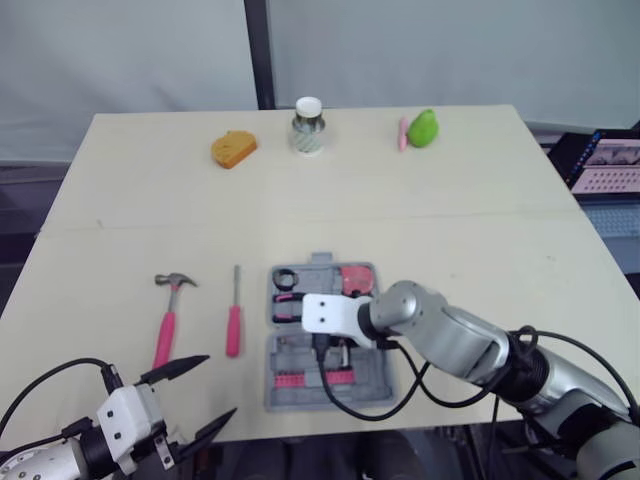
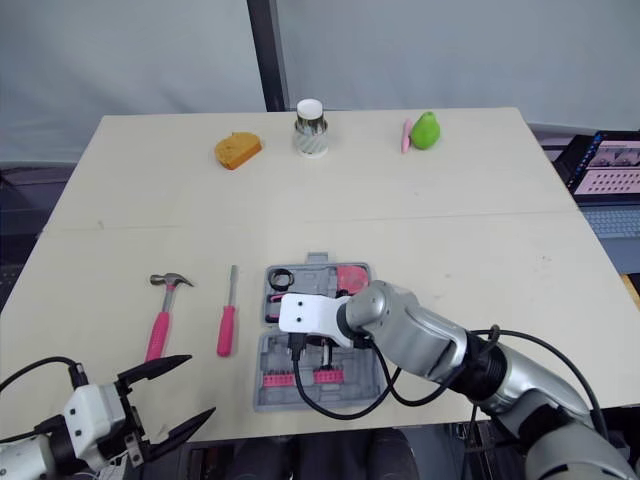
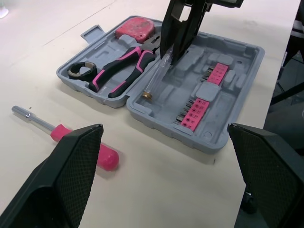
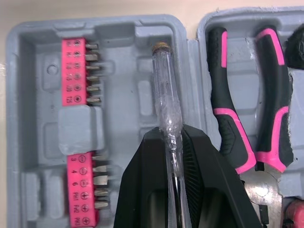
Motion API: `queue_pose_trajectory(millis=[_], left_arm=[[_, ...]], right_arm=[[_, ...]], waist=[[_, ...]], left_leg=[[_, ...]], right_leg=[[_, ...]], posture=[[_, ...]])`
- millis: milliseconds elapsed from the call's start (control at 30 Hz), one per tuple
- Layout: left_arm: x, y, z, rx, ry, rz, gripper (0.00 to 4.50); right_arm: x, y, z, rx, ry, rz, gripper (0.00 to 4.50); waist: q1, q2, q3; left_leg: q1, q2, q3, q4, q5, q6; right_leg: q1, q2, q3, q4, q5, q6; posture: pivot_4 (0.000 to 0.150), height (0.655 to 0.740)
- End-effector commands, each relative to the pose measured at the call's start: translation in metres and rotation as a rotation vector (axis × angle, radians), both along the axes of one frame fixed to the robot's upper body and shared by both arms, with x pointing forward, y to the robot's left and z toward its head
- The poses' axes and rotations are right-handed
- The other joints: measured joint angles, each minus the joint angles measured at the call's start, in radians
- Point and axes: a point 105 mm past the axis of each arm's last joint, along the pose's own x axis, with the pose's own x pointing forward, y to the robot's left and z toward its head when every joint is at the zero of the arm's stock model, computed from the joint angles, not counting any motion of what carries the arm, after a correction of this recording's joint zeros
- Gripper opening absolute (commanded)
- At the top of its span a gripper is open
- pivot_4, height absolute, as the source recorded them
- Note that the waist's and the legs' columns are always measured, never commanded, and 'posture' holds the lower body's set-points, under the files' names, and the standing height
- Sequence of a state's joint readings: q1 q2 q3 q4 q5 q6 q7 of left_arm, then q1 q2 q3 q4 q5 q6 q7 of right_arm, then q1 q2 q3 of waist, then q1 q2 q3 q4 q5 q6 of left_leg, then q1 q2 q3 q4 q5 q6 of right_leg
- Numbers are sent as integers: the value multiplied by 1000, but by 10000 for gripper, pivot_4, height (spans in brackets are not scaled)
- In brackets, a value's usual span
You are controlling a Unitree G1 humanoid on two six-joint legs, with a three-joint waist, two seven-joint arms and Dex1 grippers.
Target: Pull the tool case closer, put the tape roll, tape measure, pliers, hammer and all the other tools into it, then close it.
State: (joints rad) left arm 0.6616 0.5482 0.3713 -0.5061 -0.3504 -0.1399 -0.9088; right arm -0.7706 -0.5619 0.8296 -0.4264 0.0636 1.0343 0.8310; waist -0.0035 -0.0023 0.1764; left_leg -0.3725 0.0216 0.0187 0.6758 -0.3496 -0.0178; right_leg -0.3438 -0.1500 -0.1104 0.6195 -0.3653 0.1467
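Note:
The grey tool case [image 1: 290, 392] lies open near the table's front edge. Its far half holds a black tape roll [image 3: 81, 71], pink-and-black pliers [image 4: 247, 118] and a red tape measure [image 3: 137, 27]. Pink bit strips [image 4: 78, 71] sit in its near half. My right gripper [image 4: 171, 137] hangs over the case by the hinge, shut on a clear-handled screwdriver [image 4: 166, 95] whose handle end points into the near half. A pink-handled hammer [image 1: 168, 320] and a pink-handled driver [image 1: 234, 325] lie on the table left of the case. My left gripper [image 1: 215, 388] is open and empty at the front left.
At the table's far side stand an orange bread-like object [image 1: 233, 148], a white-lidded jar [image 1: 308, 126] and a green pear-shaped object [image 1: 423, 128] with a pink piece beside it. A screen [image 1: 610, 165] stands off the table's right edge.

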Motion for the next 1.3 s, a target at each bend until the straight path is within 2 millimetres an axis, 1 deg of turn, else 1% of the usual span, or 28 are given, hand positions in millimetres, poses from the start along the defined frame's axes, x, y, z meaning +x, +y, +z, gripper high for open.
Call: queue_pose_trajectory(millis=[33,667,1000,1267,1300], left_arm=[[3,-4,6,-1,-25,-14,45000],[8,-2,3,8,-17,-18,45000],[8,-2,1,10,-13,-23,45000],[9,-3,0,8,-12,-25,45000],[9,-4,0,8,-12,-25,45000]], right_arm=[[0,7,6,26,-35,25,86],[-5,10,-7,27,-19,32,86],[-1,12,-8,32,-32,23,86],[-3,10,-10,30,-23,22,86],[-2,10,-10,31,-23,18,4868]], waist=[[0,0,0],[-1,0,0],[-1,0,0],[-1,0,0],[-1,0,0]], left_leg=[[0,0,0,0,0,0],[0,0,0,0,0,0],[0,0,0,0,0,0],[0,0,0,0,0,0],[0,0,0,0,0,0]], right_leg=[[0,0,0,0,0,0],[0,0,0,0,0,0],[0,0,0,0,0,0],[0,0,0,0,0,0],[0,0,0,0,0,0]], posture=[[1500,7400],[1500,7400],[1500,7400],[1500,7400],[1500,7400]])
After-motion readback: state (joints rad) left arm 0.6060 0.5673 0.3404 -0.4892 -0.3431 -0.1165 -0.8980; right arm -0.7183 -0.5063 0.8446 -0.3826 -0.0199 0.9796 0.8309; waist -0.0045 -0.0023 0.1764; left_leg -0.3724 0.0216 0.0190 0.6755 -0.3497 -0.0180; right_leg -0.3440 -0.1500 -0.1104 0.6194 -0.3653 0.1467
